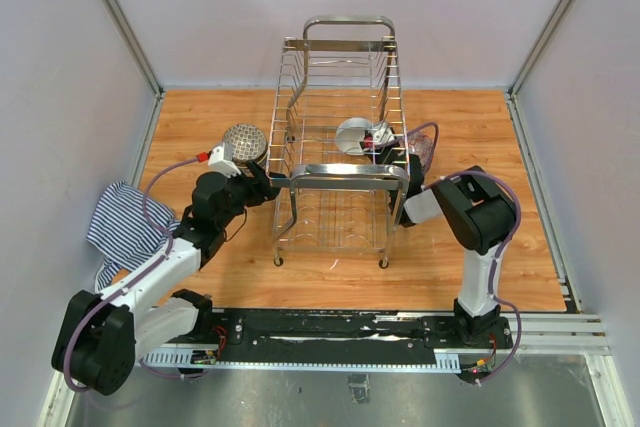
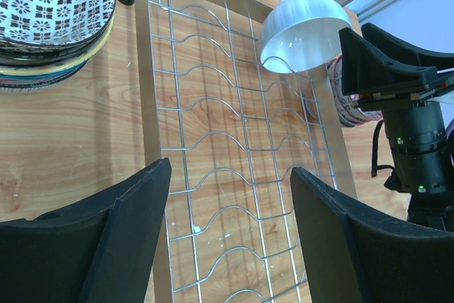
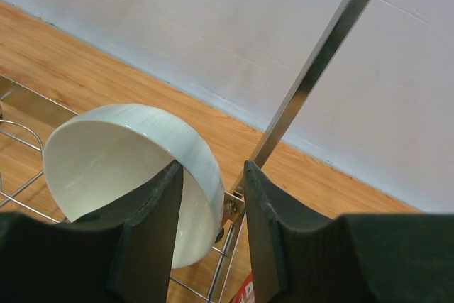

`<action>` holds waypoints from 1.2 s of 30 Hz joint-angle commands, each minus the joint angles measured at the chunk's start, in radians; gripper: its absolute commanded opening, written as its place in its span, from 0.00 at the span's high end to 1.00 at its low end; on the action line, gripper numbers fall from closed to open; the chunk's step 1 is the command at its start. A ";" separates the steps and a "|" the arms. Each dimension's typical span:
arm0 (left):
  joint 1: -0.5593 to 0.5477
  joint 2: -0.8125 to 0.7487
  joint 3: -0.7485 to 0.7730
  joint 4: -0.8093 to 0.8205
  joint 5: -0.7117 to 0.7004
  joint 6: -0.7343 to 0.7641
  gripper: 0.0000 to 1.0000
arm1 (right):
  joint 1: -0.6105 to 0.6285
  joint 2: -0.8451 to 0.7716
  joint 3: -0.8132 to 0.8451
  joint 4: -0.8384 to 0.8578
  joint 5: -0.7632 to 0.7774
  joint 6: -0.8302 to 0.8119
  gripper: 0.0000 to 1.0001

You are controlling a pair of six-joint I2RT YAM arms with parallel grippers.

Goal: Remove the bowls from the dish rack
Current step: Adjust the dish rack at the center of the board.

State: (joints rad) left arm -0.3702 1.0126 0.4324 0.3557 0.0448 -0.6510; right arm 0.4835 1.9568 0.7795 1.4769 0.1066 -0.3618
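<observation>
A white bowl [image 1: 352, 135] [image 2: 301, 30] [image 3: 120, 175] leans on its side in the chrome dish rack [image 1: 340, 170] [image 2: 234, 140] [image 3: 312, 76], near its right side. My right gripper [image 1: 385, 142] [image 3: 213, 168] straddles this bowl's rim. One finger is inside the bowl and the other stands outside with a gap to the wall, so the jaws are open. My left gripper [image 1: 268, 185] [image 2: 230, 175] hangs open over the rack's left edge with nothing between its fingers. A stack of dark patterned bowls [image 1: 245, 142] [image 2: 53, 12] sits on the table left of the rack.
A striped cloth [image 1: 125, 222] lies at the table's left edge. A reddish patterned bowl [image 1: 425, 142] [image 2: 342, 108] sits just outside the rack's right side, behind the right arm [image 2: 408, 104]. Walls close in the table on three sides.
</observation>
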 commanded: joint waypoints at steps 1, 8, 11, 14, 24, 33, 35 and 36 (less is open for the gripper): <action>-0.007 -0.027 0.037 -0.005 -0.018 0.016 0.27 | -0.040 -0.081 -0.013 0.108 0.002 0.072 0.60; -0.007 -0.052 0.050 -0.031 -0.028 0.024 0.26 | -0.070 -0.132 -0.055 0.109 -0.016 0.142 0.60; -0.007 -0.057 0.055 -0.038 -0.030 0.025 0.26 | -0.071 -0.152 -0.069 0.109 -0.019 0.149 0.59; -0.007 -0.061 0.059 -0.046 -0.029 0.025 0.26 | -0.071 -0.175 -0.088 0.109 -0.009 0.156 0.59; -0.008 -0.096 0.063 -0.082 -0.030 0.024 0.26 | -0.071 -0.290 -0.167 0.056 0.149 0.170 0.57; -0.006 -0.135 0.046 -0.097 -0.008 0.016 0.26 | -0.103 -0.537 -0.233 -0.288 0.231 0.336 0.54; -0.007 -0.150 0.039 -0.103 0.004 0.014 0.26 | -0.111 -0.605 -0.238 -0.387 0.229 0.380 0.53; -0.007 -0.160 0.035 -0.111 0.007 0.014 0.26 | -0.112 -0.634 -0.242 -0.432 0.228 0.395 0.53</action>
State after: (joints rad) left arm -0.3702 0.8928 0.4603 0.2504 0.0311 -0.6365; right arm 0.3977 1.4265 0.5560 1.2541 0.3008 -0.0883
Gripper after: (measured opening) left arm 0.739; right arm 0.463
